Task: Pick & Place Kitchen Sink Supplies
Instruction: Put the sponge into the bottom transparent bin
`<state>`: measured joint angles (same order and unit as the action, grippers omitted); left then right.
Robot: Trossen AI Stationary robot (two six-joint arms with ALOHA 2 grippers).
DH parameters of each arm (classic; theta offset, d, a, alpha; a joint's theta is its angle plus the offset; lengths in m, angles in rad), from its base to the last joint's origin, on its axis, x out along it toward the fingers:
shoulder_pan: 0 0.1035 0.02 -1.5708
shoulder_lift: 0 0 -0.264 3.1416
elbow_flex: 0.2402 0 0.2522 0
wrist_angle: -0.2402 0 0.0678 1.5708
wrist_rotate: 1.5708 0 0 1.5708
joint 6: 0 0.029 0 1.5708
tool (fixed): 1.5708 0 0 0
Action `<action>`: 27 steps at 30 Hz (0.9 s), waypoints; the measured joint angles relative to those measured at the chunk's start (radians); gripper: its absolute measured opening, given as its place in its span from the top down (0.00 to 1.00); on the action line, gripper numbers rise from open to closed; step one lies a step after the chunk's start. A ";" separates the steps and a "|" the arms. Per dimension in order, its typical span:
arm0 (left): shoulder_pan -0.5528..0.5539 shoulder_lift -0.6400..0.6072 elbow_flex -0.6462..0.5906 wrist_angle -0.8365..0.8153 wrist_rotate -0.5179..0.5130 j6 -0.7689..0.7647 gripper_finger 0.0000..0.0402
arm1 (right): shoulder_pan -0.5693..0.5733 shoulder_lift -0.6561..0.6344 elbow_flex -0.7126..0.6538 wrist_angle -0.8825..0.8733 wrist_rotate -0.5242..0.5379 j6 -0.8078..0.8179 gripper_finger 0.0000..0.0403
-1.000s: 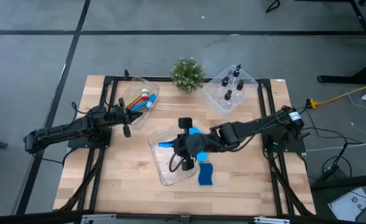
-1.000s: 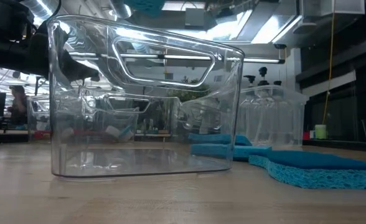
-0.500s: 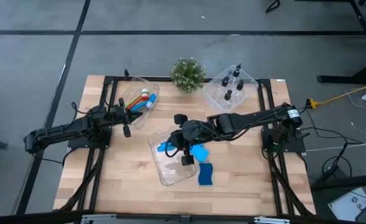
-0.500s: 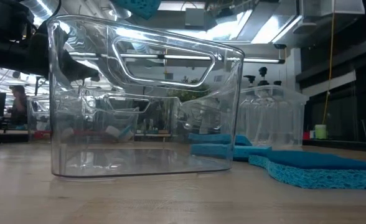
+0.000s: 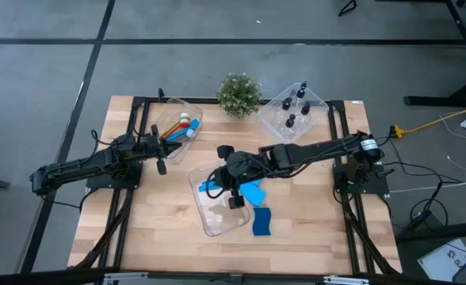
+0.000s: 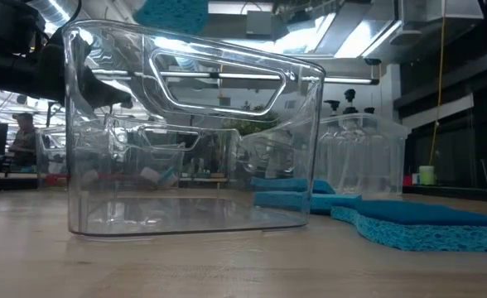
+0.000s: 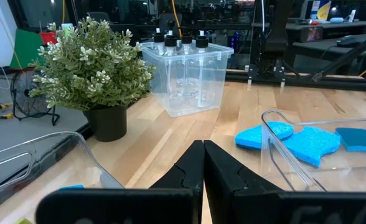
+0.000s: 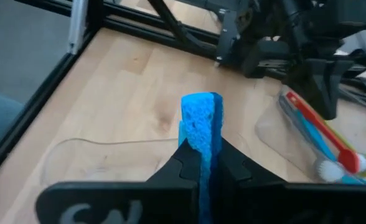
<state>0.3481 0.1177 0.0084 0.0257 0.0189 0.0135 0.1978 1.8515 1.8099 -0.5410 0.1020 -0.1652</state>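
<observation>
Currently the right gripper [image 5: 215,187] is positioned over the clear bin [image 5: 221,223] at bench centre, close to where it was half a second ago. Its fingers are clamped on a bright blue sponge piece [image 8: 201,124], held edge-up between them. In the low view the sponge piece [image 6: 171,12] sits lower above the bin's rim than before.

The left gripper [image 7: 203,163] has not moved; it waits at the bench's left side beside the brush bin [image 5: 175,128], fingers pressed together and empty.

Counts:
- Sponge pieces: four visible. One is in the right gripper; two lighter blue pieces lie by the centre bin's right edge; one darker piece [image 5: 262,222] lies on the bench [image 5: 162,229] just beside that bin.
- Bottles: four black-capped bottles [image 5: 291,121] stand in the rear right bin [image 5: 316,101].
- Brushes: several lie in the brush bin; the exact number cannot be determined.
- Potted plant [image 5: 238,94]: one, between the two rear bins.
</observation>
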 joint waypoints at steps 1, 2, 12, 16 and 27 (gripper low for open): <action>0.000 0.000 0.000 0.000 0.000 0.000 1.00 | -0.007 0.000 0.000 -0.005 -0.024 0.000 0.97; 0.000 0.000 0.000 0.000 0.000 0.000 1.00 | -0.014 0.000 0.000 -0.007 -0.052 -0.001 0.97; 0.000 0.000 0.000 0.000 0.000 0.000 1.00 | -0.079 0.000 0.000 -0.010 -0.210 -0.077 0.96; 0.000 0.000 0.000 0.000 0.000 0.000 1.00 | -0.096 0.011 0.000 -0.021 -0.237 -0.164 0.97; 0.000 0.002 0.000 -0.004 0.000 0.000 1.00 | -0.133 0.140 0.000 -0.050 -0.235 -0.219 0.96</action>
<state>0.3481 0.1196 0.0082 0.0213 0.0189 0.0135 0.0650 1.9913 1.8096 -0.5907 -0.1328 -0.3844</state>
